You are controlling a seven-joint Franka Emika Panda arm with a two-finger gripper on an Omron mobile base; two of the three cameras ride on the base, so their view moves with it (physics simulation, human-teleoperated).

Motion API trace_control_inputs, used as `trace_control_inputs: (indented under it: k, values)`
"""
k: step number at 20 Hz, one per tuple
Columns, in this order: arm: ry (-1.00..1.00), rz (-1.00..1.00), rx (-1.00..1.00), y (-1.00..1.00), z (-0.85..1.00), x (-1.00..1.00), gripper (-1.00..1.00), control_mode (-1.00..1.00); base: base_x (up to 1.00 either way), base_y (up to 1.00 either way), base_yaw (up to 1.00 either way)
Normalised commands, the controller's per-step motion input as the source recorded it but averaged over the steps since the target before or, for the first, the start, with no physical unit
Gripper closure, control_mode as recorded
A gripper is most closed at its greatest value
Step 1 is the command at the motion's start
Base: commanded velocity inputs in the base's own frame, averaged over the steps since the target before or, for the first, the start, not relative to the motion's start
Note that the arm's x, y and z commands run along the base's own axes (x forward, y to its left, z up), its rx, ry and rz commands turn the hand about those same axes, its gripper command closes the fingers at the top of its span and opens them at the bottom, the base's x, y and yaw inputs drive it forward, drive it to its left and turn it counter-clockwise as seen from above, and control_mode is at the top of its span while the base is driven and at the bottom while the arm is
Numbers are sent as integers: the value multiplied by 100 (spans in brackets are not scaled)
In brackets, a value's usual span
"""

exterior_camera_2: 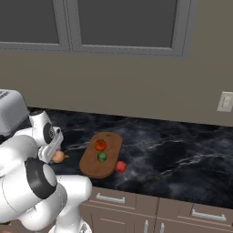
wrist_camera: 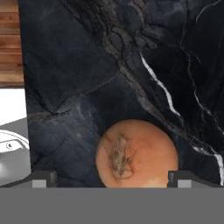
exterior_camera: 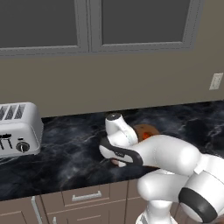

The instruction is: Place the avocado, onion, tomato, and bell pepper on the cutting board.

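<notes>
The onion sits on the counter between the gripper's wide-apart jaws.

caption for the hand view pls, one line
Open pincer poised over the onion on the dark marble counter.

A kitchen: black marble counter, wooden drawers, toaster, grey wall cabinets

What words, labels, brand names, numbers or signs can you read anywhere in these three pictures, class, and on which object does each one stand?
None can be read.
The toaster has a dial and slots, no legible marking.
The wall outlet is blank.
</notes>
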Motion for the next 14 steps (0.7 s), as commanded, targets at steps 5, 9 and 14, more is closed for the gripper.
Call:
trace_control_inputs:
  k: [5, 9, 14]
  values:
    - [-1, 19, 0, 0, -7, 6, -100, -100, 0, 0, 0]
    - [-1, 19, 0, 0, -10, 2, -100, -100, 0, 0, 0]
    - [-2, 18, -1, 0, -21, 0, -100, -100, 0, 0, 0]
